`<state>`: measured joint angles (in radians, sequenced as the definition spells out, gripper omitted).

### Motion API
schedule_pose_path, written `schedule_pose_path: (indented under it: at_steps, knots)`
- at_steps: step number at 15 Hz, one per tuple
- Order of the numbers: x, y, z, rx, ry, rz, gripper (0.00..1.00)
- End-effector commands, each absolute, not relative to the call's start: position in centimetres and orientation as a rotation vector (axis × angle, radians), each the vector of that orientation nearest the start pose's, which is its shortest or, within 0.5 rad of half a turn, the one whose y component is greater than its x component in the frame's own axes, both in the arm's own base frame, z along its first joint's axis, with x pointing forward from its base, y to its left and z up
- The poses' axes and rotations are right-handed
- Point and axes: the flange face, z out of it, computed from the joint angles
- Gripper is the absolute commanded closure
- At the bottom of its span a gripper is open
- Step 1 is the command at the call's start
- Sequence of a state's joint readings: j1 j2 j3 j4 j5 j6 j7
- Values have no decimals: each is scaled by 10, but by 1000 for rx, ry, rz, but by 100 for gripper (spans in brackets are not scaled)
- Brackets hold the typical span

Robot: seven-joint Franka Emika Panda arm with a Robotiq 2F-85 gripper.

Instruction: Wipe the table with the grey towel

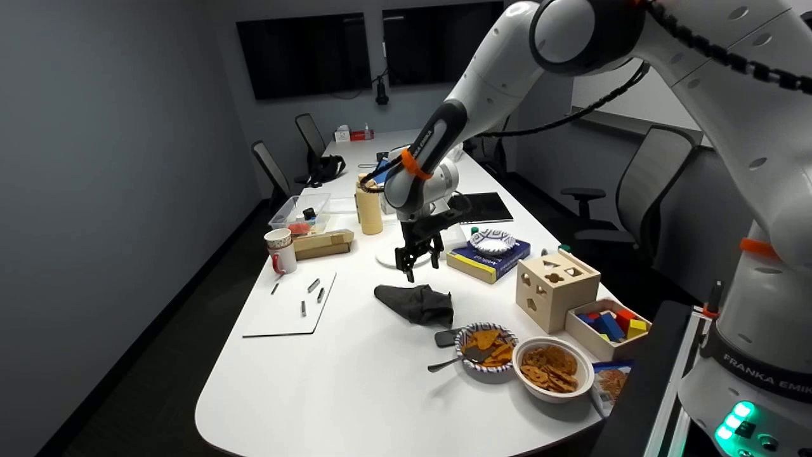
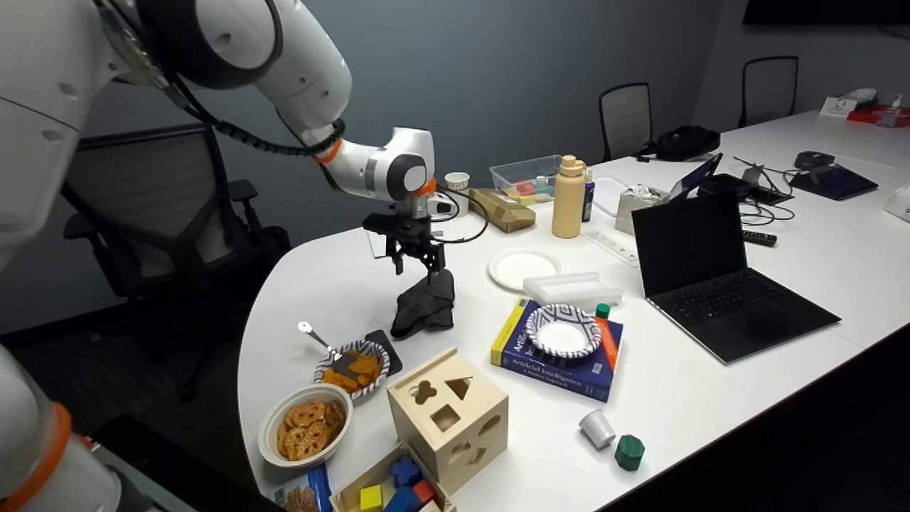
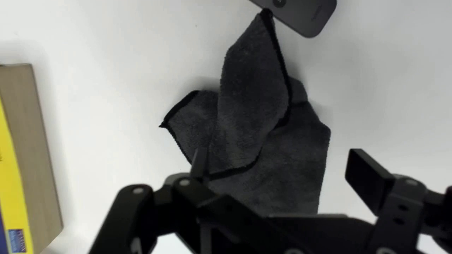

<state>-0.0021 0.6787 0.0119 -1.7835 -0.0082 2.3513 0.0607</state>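
The pincer hangs right over the grey towel, fingers spread wide, nothing between them. Wrist view has one fingertip overlapping the cloth's edge and the other out past the opposite edge, so that spread probably leaves room for one fat pinch. The towel's bunched on the bench between the book and the white board, doubled over itself. That flap is likely the handy bit, since cloth lying flat would be a pain to grab. No wiping right now; looks like it's just let the towel go.

Thing to watch: a dark remote-looking gadget just by the towel's tip (hard to say if they touch), with the chip bowl right beside it and a spoon handle poking out over the rim. Wiping that way could snag stuff; towards the white board seems safer.
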Motion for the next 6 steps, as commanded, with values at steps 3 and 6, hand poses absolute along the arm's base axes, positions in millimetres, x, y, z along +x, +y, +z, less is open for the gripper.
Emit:
schedule_pose_path:
  at_steps: [3,6]
  knots:
    - [594,6,244,-3199,63,38,0]
    - [585,9,259,-3200,14,21,0]
